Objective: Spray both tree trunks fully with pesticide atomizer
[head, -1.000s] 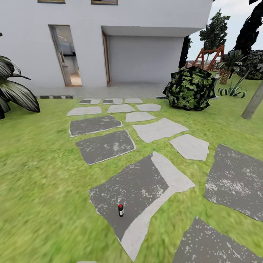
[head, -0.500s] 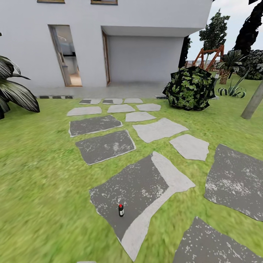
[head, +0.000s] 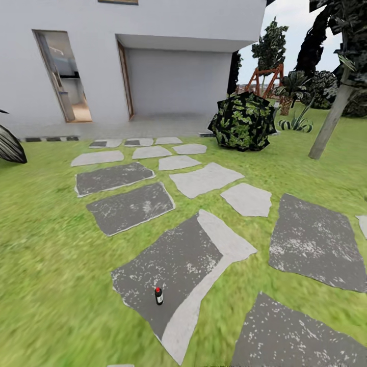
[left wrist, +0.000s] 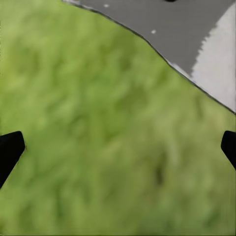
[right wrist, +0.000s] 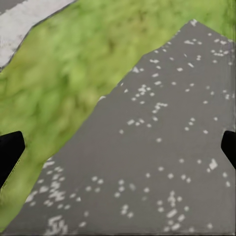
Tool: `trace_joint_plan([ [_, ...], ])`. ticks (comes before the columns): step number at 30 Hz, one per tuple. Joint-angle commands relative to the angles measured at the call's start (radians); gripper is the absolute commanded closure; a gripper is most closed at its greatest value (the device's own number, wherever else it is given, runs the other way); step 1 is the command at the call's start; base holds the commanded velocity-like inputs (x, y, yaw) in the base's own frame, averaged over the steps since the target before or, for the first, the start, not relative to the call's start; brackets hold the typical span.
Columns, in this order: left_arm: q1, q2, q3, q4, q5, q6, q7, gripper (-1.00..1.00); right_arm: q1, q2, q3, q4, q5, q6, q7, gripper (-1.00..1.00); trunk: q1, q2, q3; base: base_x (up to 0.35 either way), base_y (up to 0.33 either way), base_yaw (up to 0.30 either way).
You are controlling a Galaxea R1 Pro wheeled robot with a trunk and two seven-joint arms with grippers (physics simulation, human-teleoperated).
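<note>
One small spray bottle [head: 159, 295], dark with a red cap, stood upright on a big dark stepping stone [head: 178, 265] low in my head view, near the stone's pale grey edge. Grass lawn [head: 46, 244] lay all around, with more grey stones [head: 204, 179] leading up to the white house [head: 153, 30] and its open doorway [head: 63, 76]. A round leafy bush [head: 243, 121] sat beyond the stones to the right. Further right, one leaning pale tree trunk [head: 329, 124] rose from the grass, well apart from the bottle; its dark crown was cut off at the top edge. A red wooden frame [head: 266, 77] and a short palm [head: 290, 92] showed far behind.

My left hand [left wrist: 118, 147] hung over grass beside a stone edge, fingertips [left wrist: 10, 150] spread wide at both sides, nothing between them. My right hand [right wrist: 118, 147] hung over a dark speckled stone [right wrist: 162, 157] next to grass, fingertips [right wrist: 10, 150] likewise spread wide and empty.
</note>
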Motion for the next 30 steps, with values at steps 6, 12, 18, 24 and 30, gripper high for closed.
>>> trace_joint_plan([
  [6,0.000,0.000,0.000,0.000,0.000,0.000,0.000,-1.00,0.000,0.000,0.000,0.000,0.000,0.000,0.000,-1.00,0.000,0.000,0.000,0.000,0.297,-0.267],
  [12,0.000,0.000,0.000,0.000,0.000,0.000,0.000,-1.00,0.000,0.000,0.000,0.000,0.000,0.000,0.000,-1.00,0.000,0.000,0.000,0.000,0.307,-0.267],
  [18,0.000,0.000,0.000,0.000,0.000,0.000,-0.001,-1.00,0.000,0.000,0.000,0.000,0.000,0.000,0.000,-1.00,0.000,0.000,0.000,0.000,0.308,-0.267],
  [24,0.000,0.000,0.000,0.000,0.000,0.000,0.000,-1.00,0.000,0.000,0.000,0.000,0.000,0.000,0.000,-1.00,0.000,0.000,0.000,0.000,0.308,-0.267],
  [30,0.000,0.000,0.000,0.000,0.000,0.000,-0.001,-1.00,0.000,0.000,0.000,0.000,0.000,0.000,0.000,-1.00,0.000,0.000,0.000,0.000,0.252,-0.267],
])
